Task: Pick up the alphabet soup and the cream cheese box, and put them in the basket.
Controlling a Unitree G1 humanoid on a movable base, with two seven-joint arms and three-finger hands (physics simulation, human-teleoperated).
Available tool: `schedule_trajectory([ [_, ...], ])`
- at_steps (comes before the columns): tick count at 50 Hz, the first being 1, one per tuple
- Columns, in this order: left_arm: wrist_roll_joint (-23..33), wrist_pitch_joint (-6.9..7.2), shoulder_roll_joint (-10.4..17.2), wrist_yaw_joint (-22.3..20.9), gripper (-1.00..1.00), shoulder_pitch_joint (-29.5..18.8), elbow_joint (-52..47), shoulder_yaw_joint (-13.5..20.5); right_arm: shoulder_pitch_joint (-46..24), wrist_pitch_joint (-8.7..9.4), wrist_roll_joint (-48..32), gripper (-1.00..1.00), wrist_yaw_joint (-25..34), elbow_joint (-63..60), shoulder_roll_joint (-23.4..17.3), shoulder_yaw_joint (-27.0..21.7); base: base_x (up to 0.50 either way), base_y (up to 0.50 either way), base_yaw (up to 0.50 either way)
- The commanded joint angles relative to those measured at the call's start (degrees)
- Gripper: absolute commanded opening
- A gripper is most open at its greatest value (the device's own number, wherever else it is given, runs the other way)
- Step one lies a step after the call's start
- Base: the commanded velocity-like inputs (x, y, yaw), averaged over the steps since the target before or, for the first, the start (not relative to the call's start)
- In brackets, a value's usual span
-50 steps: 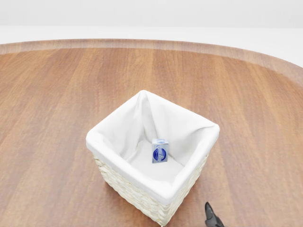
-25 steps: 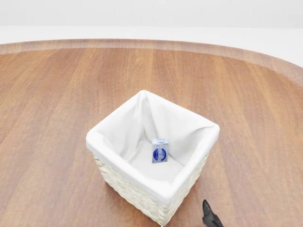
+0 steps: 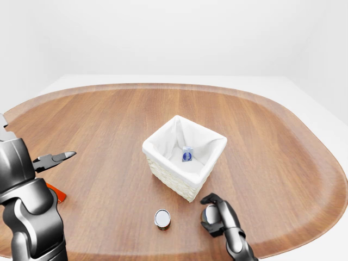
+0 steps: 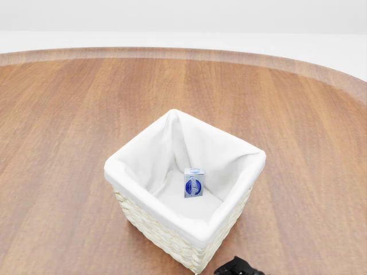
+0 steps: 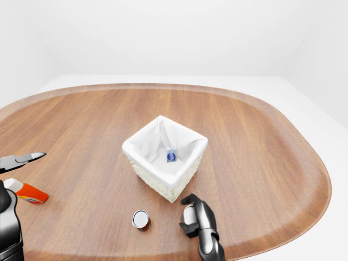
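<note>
Wooden oval table (image 3: pixel 109 119) in white room; right robot hand (image 3: pixel 216 216) curled around the alphabet soup can.

A broad wooden counter (image 3: pixel 109 125) with rounded corners and a paler raised rim fills the room. Plain white walls (image 3: pixel 179 32) and a white floor (image 3: pixel 326 130) surround it under even, soft light.

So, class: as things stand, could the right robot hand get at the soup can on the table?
Yes. The alphabet soup can stands upright on the table, apart from the basket, and the right robot hand is already closed around it.
</note>
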Motion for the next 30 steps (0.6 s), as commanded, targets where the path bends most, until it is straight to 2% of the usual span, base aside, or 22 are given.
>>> schedule_trajectory([
  [1, 0.3, 0.00, 0.0, -0.2, 1.00, 0.0, 0.0, -0.2, -0.9, -0.01, -0.9, -1.00, -1.3, 2.3, -0.2, -0.5, 0.00, 0.00, 0.00],
  [5, 0.4, 0.00, -0.1, -0.4, 1.00, 0.0, -0.2, -0.2, 1.4, -0.01, -1.3, -1.00, -0.5, -2.4, -0.1, -0.1, 0.00, 0.00, 0.00],
  [10, 0.2, 0.00, -0.1, 0.1, 1.00, 0.0, 0.3, -0.1, 1.2, -0.01, 0.0, -1.00, -0.8, -2.6, -0.4, -0.8, 0.00, 0.00, 0.00],
  [21, -0.3, 0.00, 0.0, 0.4, 1.00, 0.0, 0.6, 0.0, 6.5, -0.01, 3.2, -1.00, 2.4, -14.3, -0.7, -1.6, 0.00, 0.00, 0.00],
  [30, -0.4, 0.00, 0.0, 0.2, 1.00, 0.1, -0.1, 0.2, 8.2, -0.01, 7.0, -1.00, 4.7, -20.5, -0.6, -4.3, 0.00, 0.00, 0.00],
])
